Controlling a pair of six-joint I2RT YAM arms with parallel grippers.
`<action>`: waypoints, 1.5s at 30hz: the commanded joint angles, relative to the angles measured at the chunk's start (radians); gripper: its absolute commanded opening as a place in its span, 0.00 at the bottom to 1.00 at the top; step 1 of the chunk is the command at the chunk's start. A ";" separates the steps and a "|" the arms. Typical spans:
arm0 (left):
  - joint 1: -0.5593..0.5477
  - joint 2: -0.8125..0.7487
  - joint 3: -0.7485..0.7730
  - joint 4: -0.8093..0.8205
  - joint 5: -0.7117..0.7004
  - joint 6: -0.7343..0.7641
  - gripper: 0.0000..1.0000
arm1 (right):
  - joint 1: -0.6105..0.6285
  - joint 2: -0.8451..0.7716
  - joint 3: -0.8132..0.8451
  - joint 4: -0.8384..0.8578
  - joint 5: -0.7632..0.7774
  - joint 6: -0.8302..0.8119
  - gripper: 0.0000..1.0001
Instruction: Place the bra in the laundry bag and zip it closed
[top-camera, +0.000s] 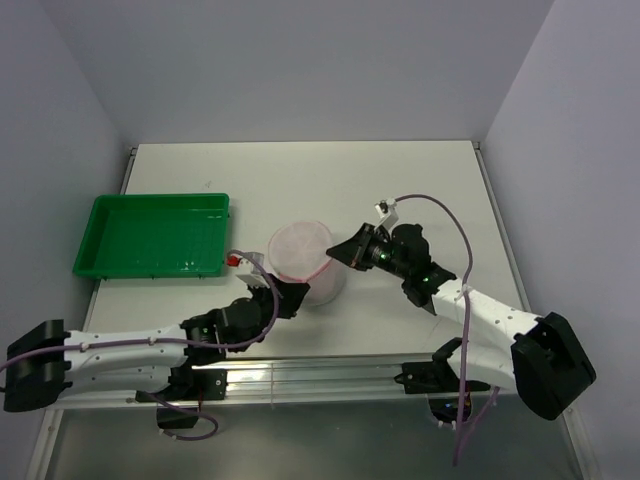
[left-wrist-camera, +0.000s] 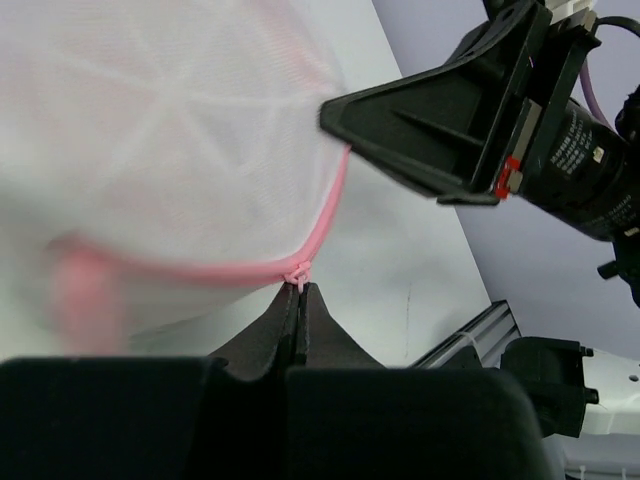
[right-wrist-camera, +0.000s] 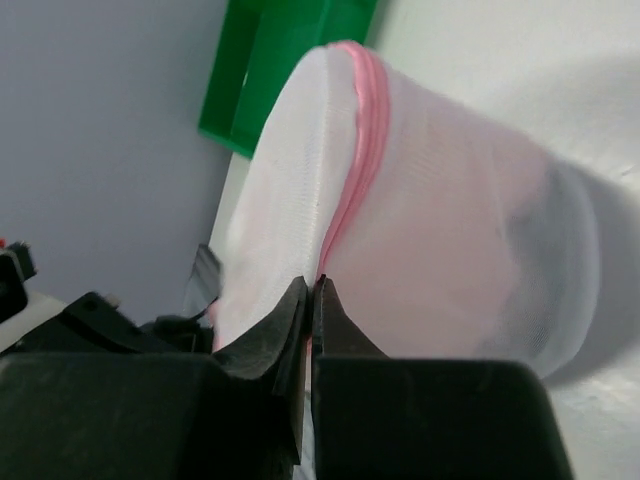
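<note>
Reading the print: small white lettering on the black barrel behind the right gripper, seen from the left wrist, is too small to make out; a red mark sits on that gripper's side.
Edges: the table has its far edge and its side edges against the walls, and its near edge is a metal rail behind both grippers.
Room: white tabletop shows ahead of the right gripper, out to the far edge; the green tray lies off to the left of the left gripper, near the bag but apart from it.
Laundry bag: the laundry bag stands on the table between the two grippers, with its white mesh puffed up.
Trim: the pink zipper trim runs up over the bag from the right gripper's tips.
Inside: a pink shape shows through the mesh beside the left gripper; it is too blurred to name.
Left gripper: the jaws are fully closed, and the tips pinch a small pink tab on the trim at the bag's near side.
Right gripper: the jaws of the right gripper are fully closed, and the tips nip the bag where the trim meets the mesh, on the side opposite the left gripper.
</note>
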 joint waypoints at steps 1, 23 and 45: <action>-0.008 -0.142 -0.020 -0.166 -0.103 0.003 0.00 | -0.120 0.011 0.072 0.008 0.033 -0.114 0.00; -0.007 0.130 0.114 0.091 0.035 0.086 0.00 | 0.086 -0.113 -0.055 -0.046 0.141 -0.027 0.85; -0.013 -0.023 -0.030 -0.083 0.009 -0.037 0.00 | -0.016 0.005 0.083 -0.066 0.201 -0.126 0.00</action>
